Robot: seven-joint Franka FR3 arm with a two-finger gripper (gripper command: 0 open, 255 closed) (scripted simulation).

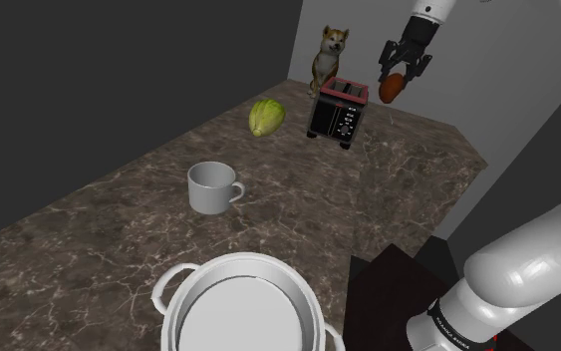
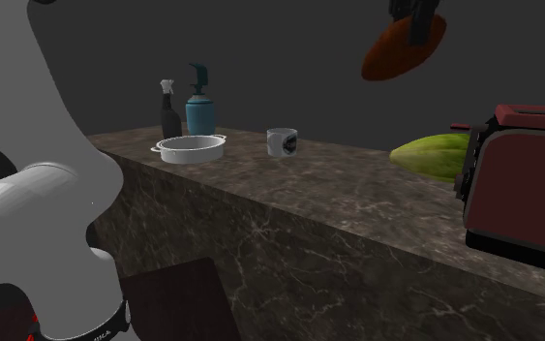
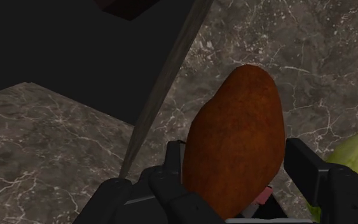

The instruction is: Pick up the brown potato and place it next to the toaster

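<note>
A reddish-brown potato hangs in the air, clasped in my black gripper, just to the shoulder view's right of the toaster and above the counter. The toaster is dark red and black with two slots. In the second exterior view the potato floats high above the counter, left of the toaster, with the gripper coming down from the top edge. In the wrist view the potato sits between my two fingers, which press its sides.
A green cabbage-like vegetable lies left of the toaster, a dog figurine stands behind it. A white mug and a white pot sit nearer on the marble counter. Two bottles stand beyond the pot.
</note>
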